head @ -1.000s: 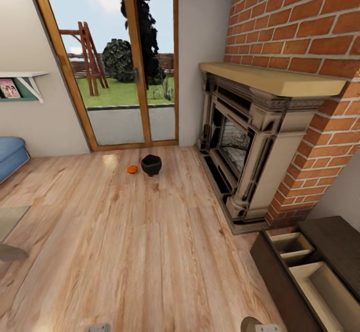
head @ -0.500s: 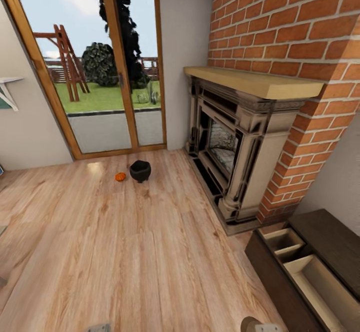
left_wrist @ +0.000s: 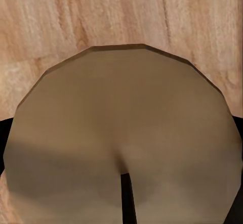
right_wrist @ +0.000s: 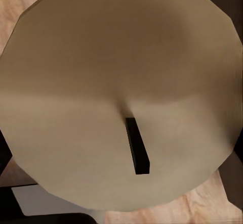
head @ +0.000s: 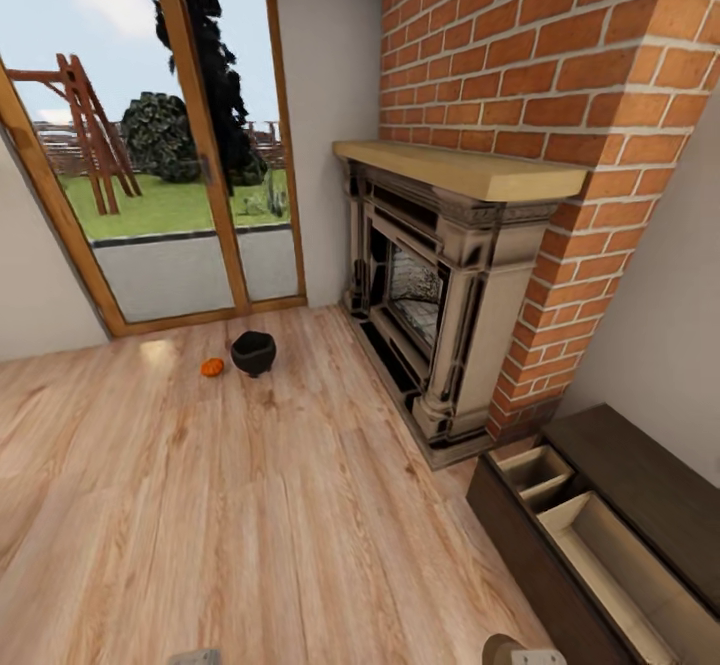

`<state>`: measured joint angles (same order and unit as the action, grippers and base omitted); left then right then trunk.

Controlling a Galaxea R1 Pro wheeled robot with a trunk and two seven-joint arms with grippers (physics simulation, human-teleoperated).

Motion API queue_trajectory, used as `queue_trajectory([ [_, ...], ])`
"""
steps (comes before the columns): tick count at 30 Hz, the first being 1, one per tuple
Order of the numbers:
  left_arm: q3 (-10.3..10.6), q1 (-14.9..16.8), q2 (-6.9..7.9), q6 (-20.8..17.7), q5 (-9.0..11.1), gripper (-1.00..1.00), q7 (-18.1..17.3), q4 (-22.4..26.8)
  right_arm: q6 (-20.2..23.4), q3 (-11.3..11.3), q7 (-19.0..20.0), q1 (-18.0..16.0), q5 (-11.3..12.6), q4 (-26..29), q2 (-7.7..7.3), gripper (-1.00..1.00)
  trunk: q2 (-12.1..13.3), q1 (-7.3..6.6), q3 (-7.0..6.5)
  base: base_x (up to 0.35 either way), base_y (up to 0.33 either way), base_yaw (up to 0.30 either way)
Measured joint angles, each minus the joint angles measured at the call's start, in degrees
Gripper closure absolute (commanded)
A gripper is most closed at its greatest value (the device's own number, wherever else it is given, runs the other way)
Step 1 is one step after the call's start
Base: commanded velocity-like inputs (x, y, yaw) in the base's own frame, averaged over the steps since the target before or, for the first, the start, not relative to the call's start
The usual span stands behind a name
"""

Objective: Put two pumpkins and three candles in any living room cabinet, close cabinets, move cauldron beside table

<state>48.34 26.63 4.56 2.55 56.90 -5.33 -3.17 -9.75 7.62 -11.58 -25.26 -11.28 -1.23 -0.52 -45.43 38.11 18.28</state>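
Over by the floor's far edge, near the glass door [head: 150, 155]: pumpkin [head: 212, 367] just beside cauldron [head: 253, 352]. Judged light, rigid, ribbed; best pinched across its sides. Each wrist view blocked by a candle-like beige disc with a wick; jaws' state impossible to tell.

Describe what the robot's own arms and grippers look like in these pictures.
Little of them shows. Each wrist view has a rounded, faceted tan-beige candle with a thin dark wick, left and right. The head view's lower edge shows a grey piece and a tan rounded bit of candle. The jaws cannot be made out.
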Motion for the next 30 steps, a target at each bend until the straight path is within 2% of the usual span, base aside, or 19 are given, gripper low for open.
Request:
queue_trajectory([
  [8, 0.0, 0.0, -0.06, 0.0, -0.1, 1.00, 0.0, 0.0, 0.0, 0.0, -0.1, 0.0, 0.0, 0.0, 0.16, 1.00, 0.0, 0.00, -0.17, 0.000, 0.000, -0.099],
  [30, 0.0, 0.0, -0.17, 0.0, -0.3, 1.00, 0.0, 0.1, 0.0, 0.0, -0.1, 0.0, 0.1, 0.1, 0.08, 1.00, 0.0, 0.00, -0.17, 0.000, 0.000, -0.280],
])
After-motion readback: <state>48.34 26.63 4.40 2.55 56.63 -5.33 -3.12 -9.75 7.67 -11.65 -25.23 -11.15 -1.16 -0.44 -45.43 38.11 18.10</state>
